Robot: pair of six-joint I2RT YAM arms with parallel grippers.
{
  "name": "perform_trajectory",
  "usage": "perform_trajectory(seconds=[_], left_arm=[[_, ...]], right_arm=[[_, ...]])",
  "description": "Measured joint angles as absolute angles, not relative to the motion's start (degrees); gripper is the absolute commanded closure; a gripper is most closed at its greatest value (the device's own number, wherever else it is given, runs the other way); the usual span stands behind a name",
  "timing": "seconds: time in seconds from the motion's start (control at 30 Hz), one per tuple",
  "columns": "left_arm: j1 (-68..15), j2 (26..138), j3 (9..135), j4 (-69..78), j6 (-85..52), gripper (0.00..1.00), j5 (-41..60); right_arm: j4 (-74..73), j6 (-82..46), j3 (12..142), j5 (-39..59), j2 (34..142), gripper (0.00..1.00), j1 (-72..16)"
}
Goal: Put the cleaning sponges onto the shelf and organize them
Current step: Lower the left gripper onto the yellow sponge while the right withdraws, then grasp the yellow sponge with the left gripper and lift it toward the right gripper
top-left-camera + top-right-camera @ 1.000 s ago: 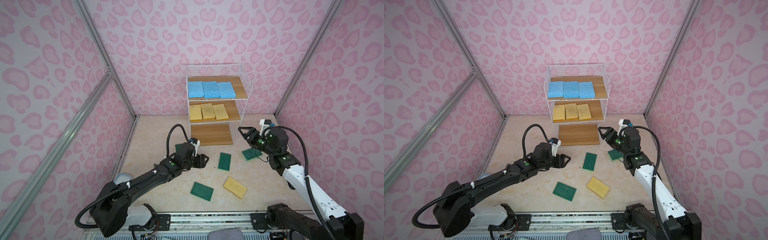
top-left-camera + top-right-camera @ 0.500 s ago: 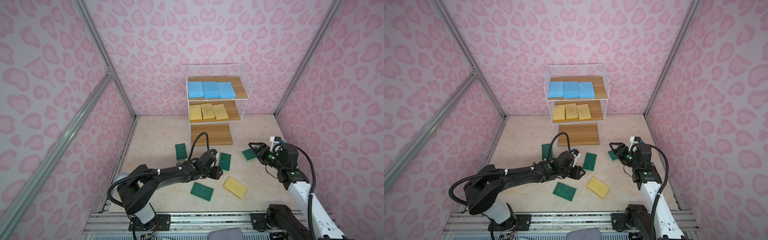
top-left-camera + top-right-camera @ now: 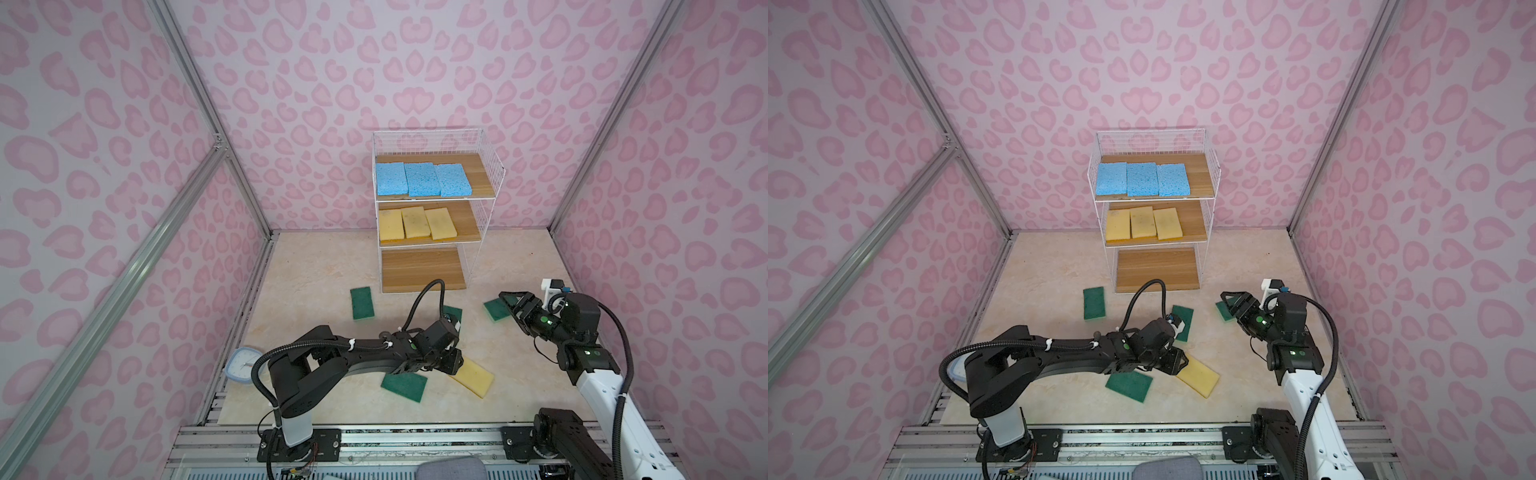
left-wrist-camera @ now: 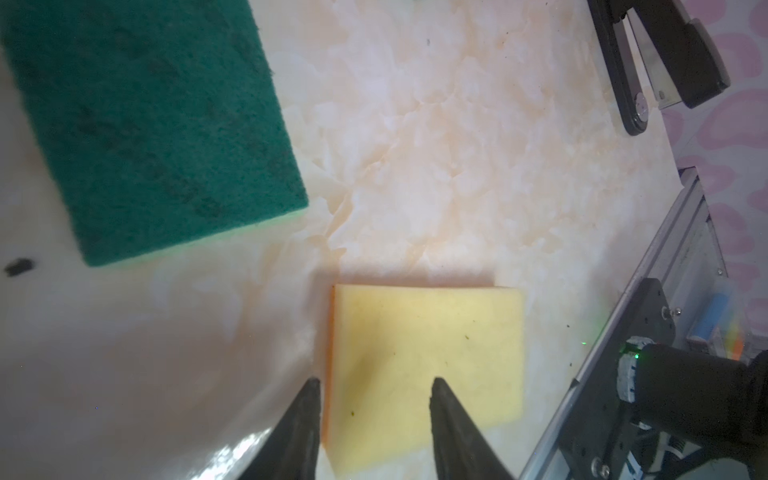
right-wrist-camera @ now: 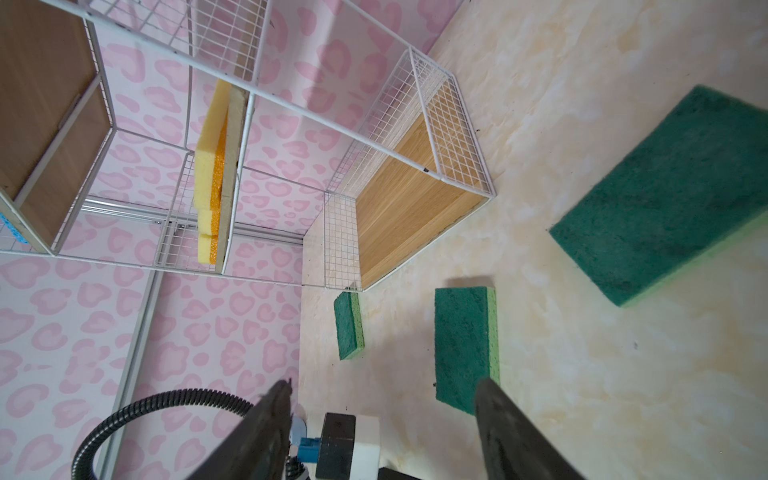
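Note:
The shelf [image 3: 422, 270] stands at the back, its lowest board bare. Three blue sponges [image 3: 422, 178] lie on its top board and three yellow ones [image 3: 415, 222] on the middle board. On the floor lie several green sponges [image 3: 362, 303] [image 3: 404, 384] [image 3: 1223, 311] and one yellow sponge [image 3: 473, 376] [image 4: 428, 345]. My left gripper [image 3: 455, 363] [image 4: 374, 384] is low at that yellow sponge, open; one fingertip is beside its orange edge, the other over its face. My right gripper [image 3: 509, 301] [image 5: 382, 386] hovers open and empty above a green sponge [image 5: 463, 345].
A small white and blue dial device [image 3: 240, 365] sits at the floor's left front corner behind my left arm. Pink walls with metal posts close in the floor. An aluminium rail [image 3: 374, 436] runs along the front edge.
My left arm has swung right and forward, from the green sponge at the left to the yellow sponge, and its jaws have narrowed. My right arm has drawn back toward the right.

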State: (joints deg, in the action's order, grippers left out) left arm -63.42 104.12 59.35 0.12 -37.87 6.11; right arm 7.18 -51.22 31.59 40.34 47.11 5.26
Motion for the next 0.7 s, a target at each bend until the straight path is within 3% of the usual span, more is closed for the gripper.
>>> perform_trajectory(seconds=[0.2, 0.63, 0.7], left_arm=[[-64.14, 105.6, 60.45, -0.4, -38.13, 0.68, 5.39], [-64.14, 107.57, 60.66, -1.85, -39.35, 0.7, 3.03], [-64.14, 107.9, 60.84, -1.8, -39.38, 0.75, 3.09]], right_arm=[[7.84, -51.22, 31.29, 40.42, 46.54, 0.29, 5.39], [8.54, -51.22, 31.29, 40.53, 45.5, 0.29, 5.43], [8.73, -51.22, 31.31, 40.56, 45.41, 0.29, 5.45]])
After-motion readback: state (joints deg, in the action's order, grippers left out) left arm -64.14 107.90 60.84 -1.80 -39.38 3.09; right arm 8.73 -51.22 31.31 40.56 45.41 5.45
